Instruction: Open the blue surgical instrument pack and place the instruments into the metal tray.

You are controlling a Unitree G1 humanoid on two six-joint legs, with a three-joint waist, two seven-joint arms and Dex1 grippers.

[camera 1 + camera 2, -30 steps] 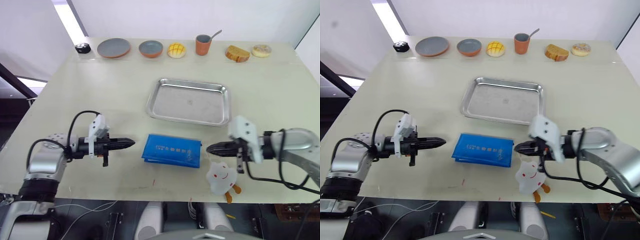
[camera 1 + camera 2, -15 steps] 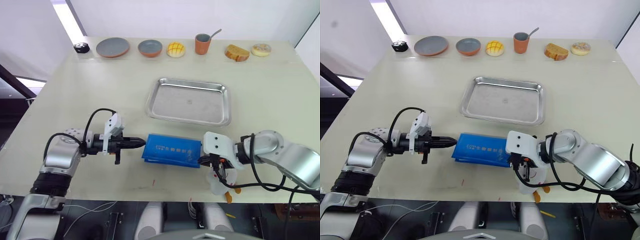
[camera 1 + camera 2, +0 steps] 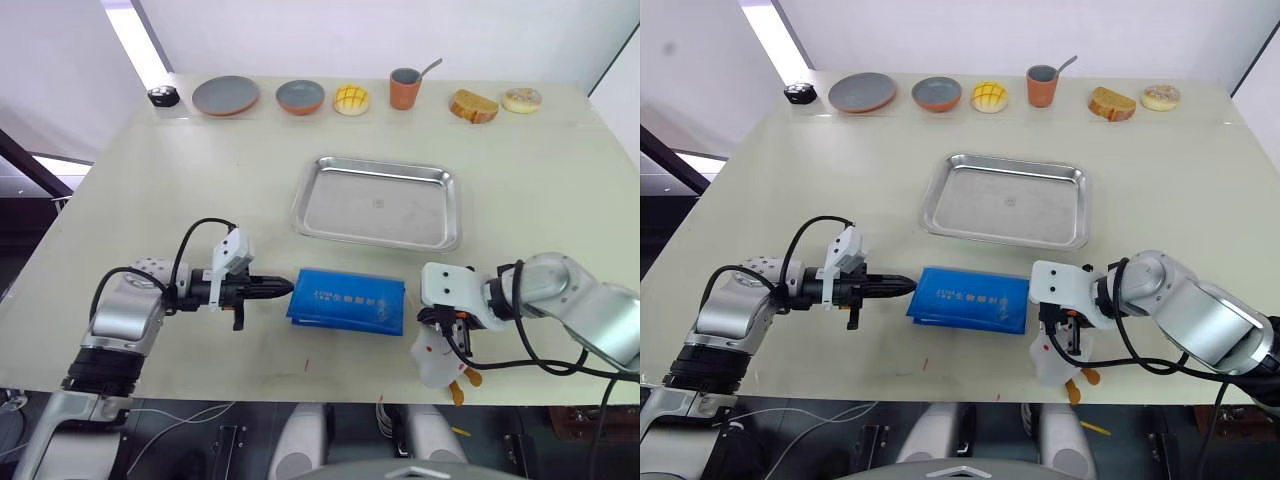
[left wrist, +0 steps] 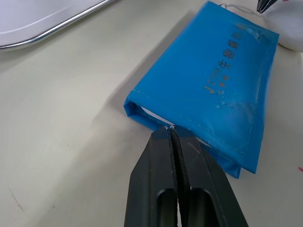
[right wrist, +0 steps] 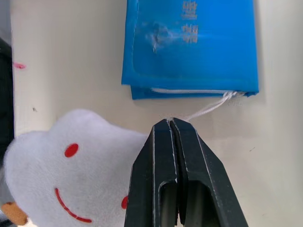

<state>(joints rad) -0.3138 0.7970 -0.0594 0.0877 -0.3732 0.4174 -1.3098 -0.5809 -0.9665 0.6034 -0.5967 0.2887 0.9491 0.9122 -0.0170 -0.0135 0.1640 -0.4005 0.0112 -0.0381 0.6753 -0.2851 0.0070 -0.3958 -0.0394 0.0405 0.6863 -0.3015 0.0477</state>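
The tabletop (image 3: 200, 170) carried everything, and the metal tray (image 3: 378, 202) lay empty on it, well beyond both arms, with no instruments in sight. Along the far edge stood 2 grey plates (image 3: 226, 95), a bun (image 3: 351, 99), a cup (image 3: 405, 89) with a spoon and 2 pastries (image 3: 474, 106), all well clear of the work.

The blue surgical instrument pack (image 3: 345, 301) lay folded shut between the 2 grippers, nearer to them than the tray was. The left gripper (image 3: 280, 288) had its jaws pressed together with the tips against the pack's near end, at the seam where a pale lining showed; from the wrist view it was hard to say whether any fabric was actually caught between them. The right gripper (image 5: 169, 122) also had its jaws closed, pinching the thin white string (image 5: 211, 107) that ran from the pack's other end. The white toy (image 5: 66, 156) sat just beside the right jaws, touching or nearly touching them.

The job looked barely begun, with the pack unopened. The main risk was the string: it was thin and held only at the jaw tips, so a pull could let it slip free, or drag the whole light pack across the tabletop if the left jaws had no real hold. The toy beside the right jaws could be nudged off the near edge. If the pack unfolded suddenly, the slim tools inside might spill out.
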